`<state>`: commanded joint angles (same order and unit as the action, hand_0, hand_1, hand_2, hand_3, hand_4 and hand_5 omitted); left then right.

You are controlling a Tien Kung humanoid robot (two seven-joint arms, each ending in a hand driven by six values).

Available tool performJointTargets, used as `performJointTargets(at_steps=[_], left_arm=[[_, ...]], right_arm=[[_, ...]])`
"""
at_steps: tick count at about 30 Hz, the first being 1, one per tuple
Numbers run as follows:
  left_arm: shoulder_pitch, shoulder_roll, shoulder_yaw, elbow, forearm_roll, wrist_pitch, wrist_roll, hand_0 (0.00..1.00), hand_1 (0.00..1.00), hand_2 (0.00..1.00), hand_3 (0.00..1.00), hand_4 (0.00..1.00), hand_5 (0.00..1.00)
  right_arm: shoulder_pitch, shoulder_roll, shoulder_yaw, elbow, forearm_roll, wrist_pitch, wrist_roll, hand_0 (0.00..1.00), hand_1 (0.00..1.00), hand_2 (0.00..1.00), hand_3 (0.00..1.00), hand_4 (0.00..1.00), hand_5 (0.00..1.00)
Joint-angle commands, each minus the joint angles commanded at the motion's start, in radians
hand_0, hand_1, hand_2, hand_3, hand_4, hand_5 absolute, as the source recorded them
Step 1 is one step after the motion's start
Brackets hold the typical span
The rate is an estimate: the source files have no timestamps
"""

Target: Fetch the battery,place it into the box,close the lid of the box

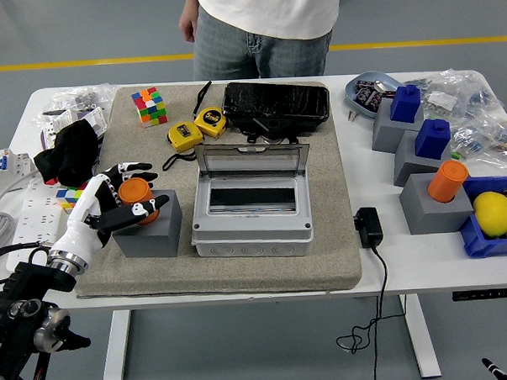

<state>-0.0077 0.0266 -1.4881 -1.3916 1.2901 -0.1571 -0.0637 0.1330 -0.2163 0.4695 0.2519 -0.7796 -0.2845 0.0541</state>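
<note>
- The orange battery (pixel 136 193) stands upright in its grey block (pixel 149 226) on the mat (pixel 338 195), left of the box (pixel 252 211) — not yet lifted.
- The box lies empty with its lid (pixel 250 160) raised; fetching, placing and closing all remain.
- The left hand (pixel 111 205) flanks the battery, fingers (pixel 135 169) loosely spread around it, thumb in front — closing contact I cannot confirm.
- Right hand unseen above the tabletop (pixel 391 260).

White table (pixel 15 133) on white legs (pixel 113 352), set on a grey floor (pixel 78 29). A yellow line (pixel 80 63) crosses the floor behind the table. A person (pixel 259 26) stands at the far side. Lighting is even.
</note>
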Motion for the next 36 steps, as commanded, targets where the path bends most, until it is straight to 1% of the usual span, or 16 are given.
performJointTargets(at_steps=[3, 4, 9, 10, 15, 16, 21, 22, 24, 27, 28, 33, 34, 36], left_arm=[[-0.001, 0.0, -0.001, 0.0, -0.002, 0.004, -0.001, 0.65, 0.659, 0.464, 0.348, 0.998, 0.002], [-0.002, 0.0, -0.001, 0.0, -0.002, 0.006, -0.001, 0.446, 0.485, 0.349, 0.246, 0.998, 0.002], [-0.003, -0.001, 0.006, 0.002, -0.007, 0.019, -0.003, 0.446, 0.485, 0.349, 0.246, 0.998, 0.002], [-0.003, -0.001, 0.008, 0.002, -0.008, 0.023, -0.004, 0.271, 0.322, 0.264, 0.225, 0.998, 0.002], [-0.003, -0.001, 0.022, 0.005, -0.011, 0.048, -0.011, 0.271, 0.322, 0.264, 0.225, 0.998, 0.002], [-0.003, -0.001, 0.024, 0.006, -0.012, 0.054, -0.013, 0.194, 0.199, 0.202, 0.203, 0.998, 0.002], [-0.003, 0.0, 0.044, 0.009, -0.018, 0.076, -0.02, 0.194, 0.199, 0.202, 0.203, 0.998, 0.002], [-0.004, 0.0, 0.048, 0.01, -0.019, 0.081, -0.021, 0.175, 0.169, 0.185, 0.196, 0.998, 0.002], [-0.005, -0.001, 0.053, 0.011, -0.019, 0.088, -0.023, 0.175, 0.169, 0.185, 0.196, 0.998, 0.002], [-0.009, -0.001, 0.068, 0.011, -0.017, 0.122, -0.031, 0.175, 0.169, 0.185, 0.196, 0.998, 0.002], [-0.01, 0.0, 0.07, 0.011, -0.016, 0.128, -0.032, 0.122, 0.094, 0.151, 0.174, 0.998, 0.002], [-0.022, 0.001, 0.09, 0.003, -0.005, 0.181, -0.044, 0.122, 0.094, 0.151, 0.174, 0.998, 0.002], [-0.023, 0.001, 0.093, 0.003, -0.005, 0.186, -0.046, 0.085, 0.049, 0.137, 0.165, 0.998, 0.002], [-0.027, 0.0, 0.102, 0.006, -0.002, 0.203, -0.051, 0.085, 0.049, 0.137, 0.165, 0.998, 0.002]], right_arm=[[0.001, 0.0, 0.002, 0.0, -0.001, 0.0, 0.0, 0.795, 0.725, 0.72, 0.758, 0.998, 0.993], [0.001, 0.0, 0.003, 0.0, -0.002, 0.0, -0.001, 0.795, 0.724, 0.719, 0.758, 0.998, 0.994], [0.002, 0.001, 0.008, -0.001, -0.004, 0.0, -0.001, 0.795, 0.724, 0.719, 0.758, 0.998, 0.994], [0.002, 0.001, 0.01, -0.001, -0.005, 0.0, -0.001, 0.795, 0.724, 0.719, 0.758, 0.998, 0.994], [0.002, 0.001, 0.014, -0.001, -0.008, 0.0, -0.002, 0.795, 0.724, 0.719, 0.758, 0.998, 0.994], [0.002, 0.001, 0.016, -0.001, -0.009, 0.0, -0.002, 0.795, 0.726, 0.719, 0.758, 0.998, 0.994], [0.002, 0.001, 0.02, -0.002, -0.01, 0.0, -0.001, 0.795, 0.726, 0.719, 0.758, 0.998, 0.994], [0.002, 0.0, 0.021, -0.002, -0.01, 0.0, -0.001, 0.795, 0.725, 0.719, 0.758, 0.998, 0.993], [0.003, 0.0, 0.022, -0.002, -0.011, 0.0, -0.001, 0.795, 0.725, 0.719, 0.758, 0.998, 0.993], [0.004, 0.0, 0.026, -0.002, -0.012, 0.0, -0.001, 0.795, 0.725, 0.719, 0.758, 0.998, 0.993], [0.004, 0.0, 0.026, -0.002, -0.012, 0.001, -0.001, 0.795, 0.725, 0.719, 0.758, 0.998, 0.993], [0.003, 0.001, 0.027, -0.003, -0.012, 0.001, -0.002, 0.795, 0.725, 0.719, 0.758, 0.998, 0.993], [0.003, 0.001, 0.027, -0.003, -0.012, 0.001, -0.002, 0.795, 0.725, 0.719, 0.758, 0.998, 0.993], [0.004, 0.001, 0.028, -0.004, -0.013, 0.002, -0.002, 0.795, 0.725, 0.719, 0.758, 0.998, 0.993]])
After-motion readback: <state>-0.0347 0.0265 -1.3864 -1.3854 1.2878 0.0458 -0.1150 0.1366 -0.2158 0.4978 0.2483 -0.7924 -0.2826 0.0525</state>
